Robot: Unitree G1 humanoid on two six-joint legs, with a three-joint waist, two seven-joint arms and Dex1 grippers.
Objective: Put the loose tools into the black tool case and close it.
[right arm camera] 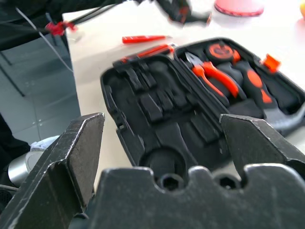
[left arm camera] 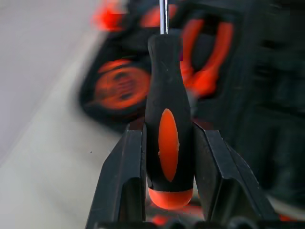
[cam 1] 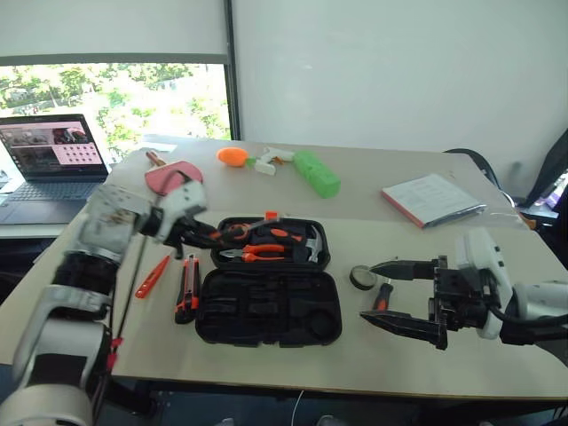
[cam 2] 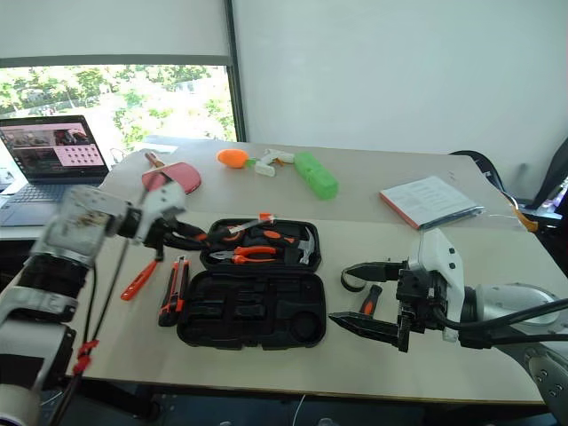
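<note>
Nearest you, your right gripper (cam 1: pixel 401 295) hung wide open and empty, a black-and-orange screwdriver (cam 1: pixel 381 296) and dark tape roll (cam 1: pixel 361 278) just beyond it. The black moulded tool case (cam 1: pixel 269 306) lay open, partly filled. Your left gripper (cam 1: pixel 197 234) clamped another black-and-orange screwdriver (left arm camera: pixel 167 121) over its far-left corner; the knife (cam 1: pixel 186 288) and slim orange screwdriver (cam 1: pixel 153 276) waited beside.

The black tool case (cam 1: pixel 266 306) looks like matt moulded plastic, its slots dull and slightly grainy. The screwdriver (left arm camera: pixel 169 143) has a matt, rubbery black handle with smooth orange insets and a shiny metal shaft. The desk (cam 1: pixel 266 364) is smooth and pale with a faint sheen. The green toy (cam 1: pixel 317 173) looks like glossy plastic.
</note>
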